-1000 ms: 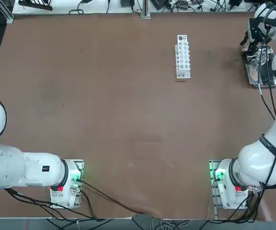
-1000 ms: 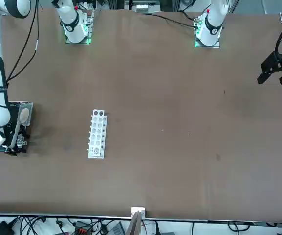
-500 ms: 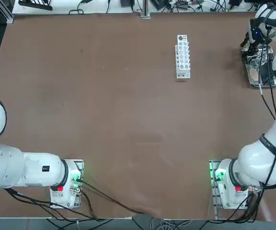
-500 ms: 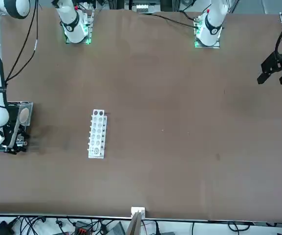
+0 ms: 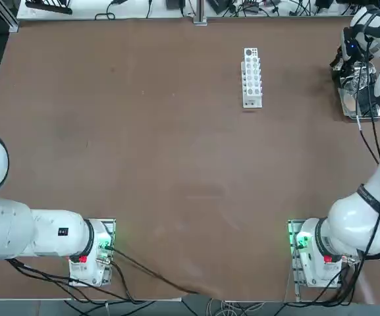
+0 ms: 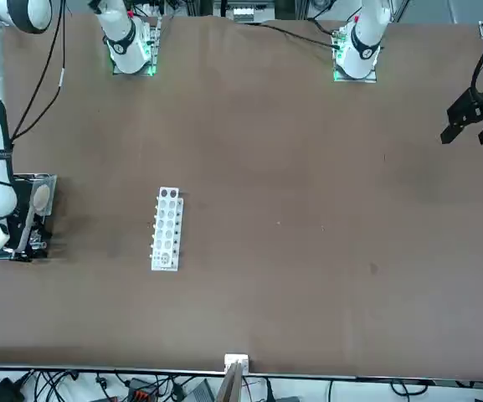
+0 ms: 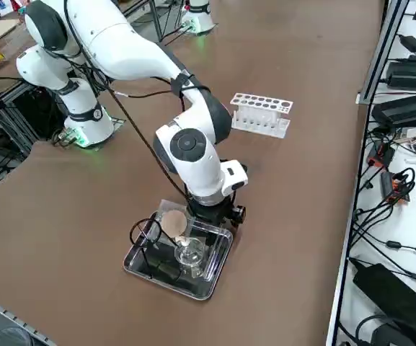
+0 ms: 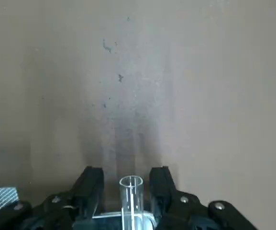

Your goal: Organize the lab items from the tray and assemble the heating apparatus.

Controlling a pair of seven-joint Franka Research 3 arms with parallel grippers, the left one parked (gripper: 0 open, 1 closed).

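gripper (image 8: 126,181) straddles clear glass test tube.

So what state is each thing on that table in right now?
Tray: flat on the table, holding four items.
Glass bottle: upright in the tray, not gripped.
Wire stand: in the tray, not set up.
Mesh pad: in the tray, seemingly propped at a tilt.
Tube rack: upright, no tubes showing, apart from the tray.
Right gripper: down over the tray, jaws apart either side of a test tube.
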